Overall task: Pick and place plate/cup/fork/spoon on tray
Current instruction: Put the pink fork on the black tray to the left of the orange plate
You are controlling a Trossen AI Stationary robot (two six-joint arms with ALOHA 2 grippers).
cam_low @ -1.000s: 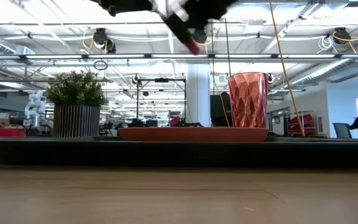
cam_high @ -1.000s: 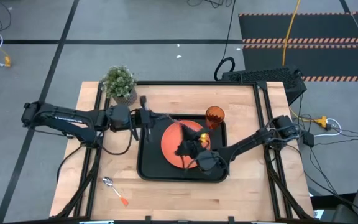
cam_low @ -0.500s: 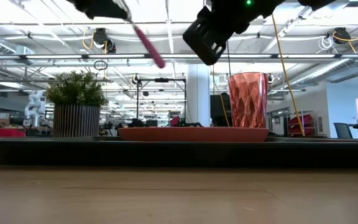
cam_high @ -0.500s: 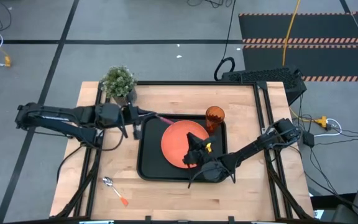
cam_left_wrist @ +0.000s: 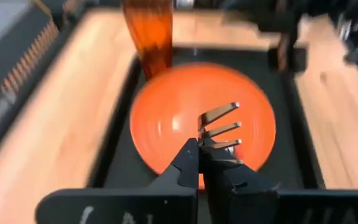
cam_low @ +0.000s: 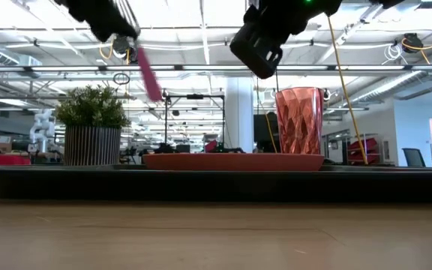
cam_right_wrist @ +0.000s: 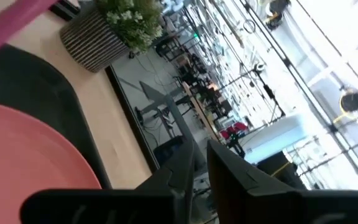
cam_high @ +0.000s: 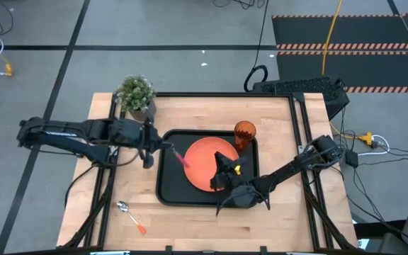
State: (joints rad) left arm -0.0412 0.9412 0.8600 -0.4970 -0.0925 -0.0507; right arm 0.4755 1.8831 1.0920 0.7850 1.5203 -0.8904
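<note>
I have the left gripper (cam_high: 149, 144) over the tray's left edge, clenched on the fork (cam_high: 176, 154). In the overhead view the pink handle slants out past the fingers toward the plate (cam_high: 211, 164), and its end reaches over the plate's left rim. From table height the fork (cam_low: 147, 73) is well up in the air, tilted, with the handle pointing down and to the right. My left wrist camera shows the silver tines (cam_left_wrist: 219, 127) sticking out beyond the closed fingers (cam_left_wrist: 188, 163), with the plate (cam_left_wrist: 166, 118) spread out beneath them.

The right gripper (cam_high: 225, 168) sits above the near-right part of the plate. Its fingers (cam_right_wrist: 180, 163) lie close together with only a thin gap, and I see nothing between them. From table height it hangs high (cam_low: 259, 46), clear of the dishes.

The plate lies flat in the middle of the tray (cam_high: 167, 185). The cup (cam_high: 244, 132) stands upright in the tray's far right corner, just beside the plate's rim; at table height it (cam_low: 299, 120) rises behind the plate (cam_low: 232, 160).

The spoon (cam_high: 131, 216) lies on the bare table (cam_high: 289, 212) near the front left corner, well apart from the tray, bowl toward the far left and orange handle toward me. The potted plant (cam_high: 136, 94) stands at the far left, just outside the tray's corner.
</note>
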